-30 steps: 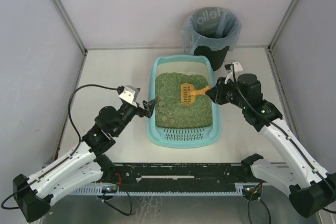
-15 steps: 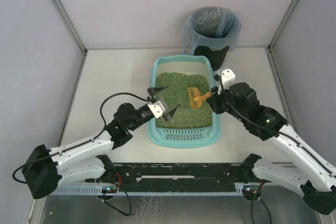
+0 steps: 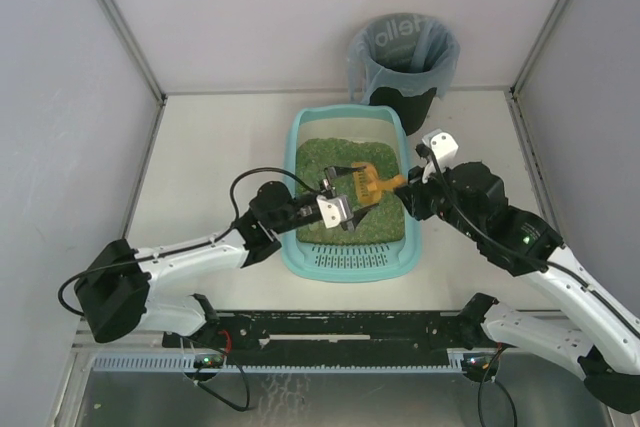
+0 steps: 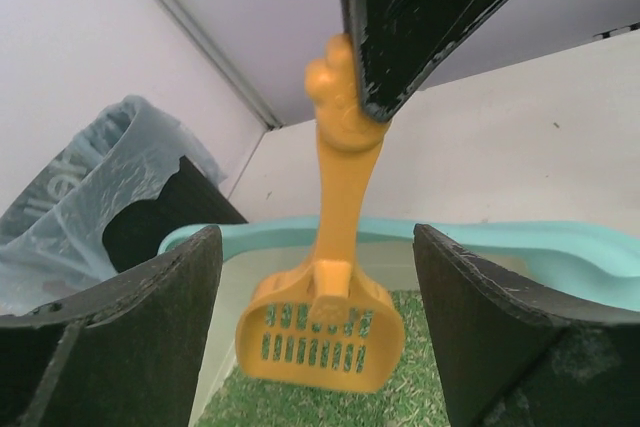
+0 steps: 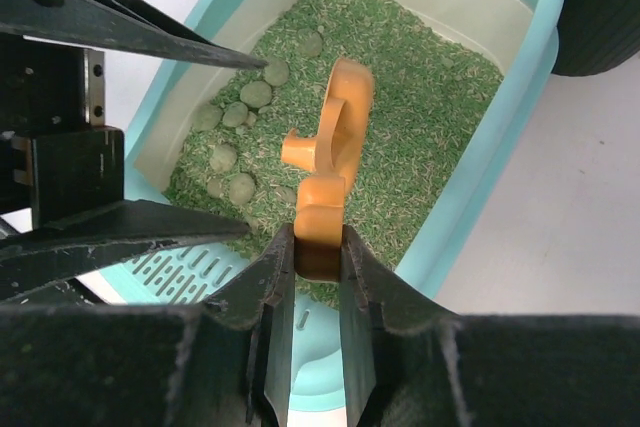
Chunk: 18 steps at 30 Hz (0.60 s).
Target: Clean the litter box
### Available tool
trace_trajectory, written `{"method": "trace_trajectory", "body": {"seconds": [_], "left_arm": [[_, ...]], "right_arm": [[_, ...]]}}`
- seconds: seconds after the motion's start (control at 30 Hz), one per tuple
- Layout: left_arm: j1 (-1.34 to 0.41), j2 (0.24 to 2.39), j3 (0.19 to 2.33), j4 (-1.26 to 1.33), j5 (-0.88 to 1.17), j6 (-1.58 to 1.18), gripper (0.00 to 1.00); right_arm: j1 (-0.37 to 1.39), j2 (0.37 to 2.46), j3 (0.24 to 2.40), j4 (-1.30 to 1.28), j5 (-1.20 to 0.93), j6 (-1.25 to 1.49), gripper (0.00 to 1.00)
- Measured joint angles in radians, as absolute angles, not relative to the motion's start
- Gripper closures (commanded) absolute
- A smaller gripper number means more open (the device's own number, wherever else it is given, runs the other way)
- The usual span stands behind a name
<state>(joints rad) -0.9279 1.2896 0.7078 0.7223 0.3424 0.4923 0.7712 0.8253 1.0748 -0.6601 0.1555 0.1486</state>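
Note:
The light-teal litter box (image 3: 292,152) sits mid-table with green litter and a slotted ledge (image 3: 350,261) at its near end. My right gripper (image 3: 405,187) is shut on the handle of an orange slotted scoop (image 3: 364,183), whose head hangs well above the litter. In the right wrist view the fingers (image 5: 275,277) clamp the handle end (image 5: 321,230), and several round clumps (image 5: 240,117) lie left of the scoop. My left gripper (image 3: 356,193) is open over the litter. In its wrist view the scoop head (image 4: 325,332) hangs between and beyond its fingers (image 4: 130,337), not touching them.
A round black bin with a grey-blue bag liner (image 3: 404,55) stands behind the box's far right corner; it also shows in the left wrist view (image 4: 90,197). Grey walls close in the table on three sides.
My left arm has swung right from the box's left rim to over the litter, close to the scoop, still open. The right gripper has kept hold of the scoop and shifted only slightly.

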Motion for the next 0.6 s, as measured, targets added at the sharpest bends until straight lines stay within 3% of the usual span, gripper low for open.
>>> {"method": "trace_trajectory", "body": {"seconds": [0.27,0.37,0.47,0.6], "left_arm": [[-0.966,1.374,0.748,0.739,0.362,0.491,0.37],[-0.968,1.406,0.749,0.739,0.346,0.495,0.48],[-0.968,1.43,0.749,0.744,0.321,0.501,0.63],[-0.969,1.442,0.749,0.756,0.304,0.502,0.91]], "right_arm": [[0.782,0.823,1.076,-0.66,0.126,0.161,1.0],[0.783,0.817,1.082,-0.664,0.12,0.168,1.0],[0.786,0.805,1.09,-0.668,0.114,0.175,1.0],[0.786,0.789,1.09,-0.68,0.11,0.181,1.0]]}}
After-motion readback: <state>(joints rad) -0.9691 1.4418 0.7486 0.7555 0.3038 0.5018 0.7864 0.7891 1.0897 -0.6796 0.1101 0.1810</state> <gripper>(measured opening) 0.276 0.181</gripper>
